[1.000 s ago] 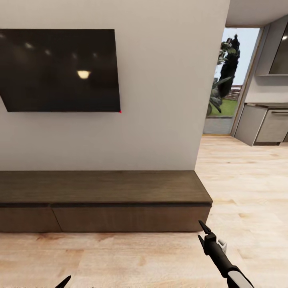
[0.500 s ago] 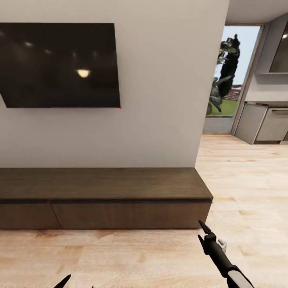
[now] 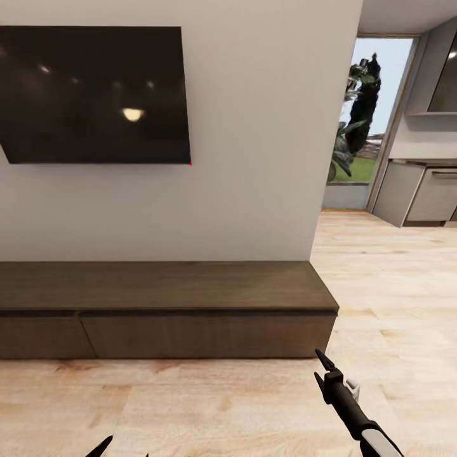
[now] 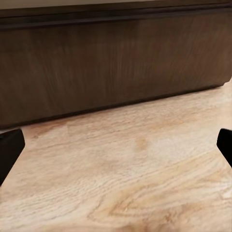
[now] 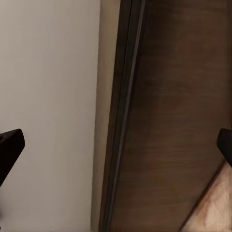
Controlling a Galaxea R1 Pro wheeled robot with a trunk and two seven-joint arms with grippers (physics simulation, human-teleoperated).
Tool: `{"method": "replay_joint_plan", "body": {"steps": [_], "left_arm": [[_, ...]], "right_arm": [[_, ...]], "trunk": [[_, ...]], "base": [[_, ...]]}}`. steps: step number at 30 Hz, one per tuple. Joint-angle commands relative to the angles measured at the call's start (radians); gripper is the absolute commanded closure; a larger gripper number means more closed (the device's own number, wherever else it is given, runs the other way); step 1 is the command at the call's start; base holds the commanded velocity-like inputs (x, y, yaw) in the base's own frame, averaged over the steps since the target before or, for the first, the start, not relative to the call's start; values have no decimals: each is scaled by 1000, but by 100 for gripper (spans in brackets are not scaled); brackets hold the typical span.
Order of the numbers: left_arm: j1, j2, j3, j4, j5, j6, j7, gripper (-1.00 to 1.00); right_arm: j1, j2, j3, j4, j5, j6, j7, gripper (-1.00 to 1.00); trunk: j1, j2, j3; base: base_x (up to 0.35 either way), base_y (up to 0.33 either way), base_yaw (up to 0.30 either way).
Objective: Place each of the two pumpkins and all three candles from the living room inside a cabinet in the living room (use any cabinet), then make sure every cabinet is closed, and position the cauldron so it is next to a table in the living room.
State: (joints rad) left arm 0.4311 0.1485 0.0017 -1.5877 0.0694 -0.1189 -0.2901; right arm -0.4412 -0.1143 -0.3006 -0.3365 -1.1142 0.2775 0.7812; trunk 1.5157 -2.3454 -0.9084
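A long, low dark-brown cabinet (image 3: 190,333) stands against the pale wall under the TV, with both wide fronts shut. My right gripper (image 3: 327,371) hovers over the floor just off the cabinet's right front corner. Its fingers stand wide apart with nothing between them in the right wrist view (image 5: 116,145), which looks at the cabinet (image 5: 179,121) and the wall. One tip of my left gripper (image 3: 101,447) pokes in at the lower left. It is open and empty (image 4: 116,150), facing the cabinet front (image 4: 116,63) from low over the floor. The pumpkins, candles, cauldron and table are out of view.
A black TV (image 3: 95,95) hangs on the wall above the cabinet. Light wood floor (image 3: 393,298) runs past the wall's end toward a kitchen with grey cupboards (image 3: 422,193) and a glass door (image 3: 362,120) with plants outside.
The whole head view has slid: the TV and cabinet sit slightly higher in the picture, so the camera moved. Both arms keep the same place in the picture.
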Motion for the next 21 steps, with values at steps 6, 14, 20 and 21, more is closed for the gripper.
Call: {"method": "replay_joint_plan", "body": {"steps": [6, 14, 20, 21], "left_arm": [[0, 0, -1, 1, 7, -1, -4, -100], [0, 2, -1, -2, 7, 0, -5, -100], [0, 1, 0, -4, 7, 7, -7, -100], [0, 0, 0, -4, 7, 10, -7, -100]], "right_arm": [[-1, -1, -2, 1, -9, 9, 3, -100], [-1, -1, -1, -2, -9, 9, 3, -100], [-1, 0, 0, -8, -8, 7, 3, -100], [-1, 0, 0, -9, -8, 2, 3, -100]], "trunk": [[23, -43, -20], [54, -99, -45], [54, -99, -45], [54, -99, -45]], "base": [[0, 0, 0], [0, 0, 0], [0, 0, 0], [0, 0, 0]]}}
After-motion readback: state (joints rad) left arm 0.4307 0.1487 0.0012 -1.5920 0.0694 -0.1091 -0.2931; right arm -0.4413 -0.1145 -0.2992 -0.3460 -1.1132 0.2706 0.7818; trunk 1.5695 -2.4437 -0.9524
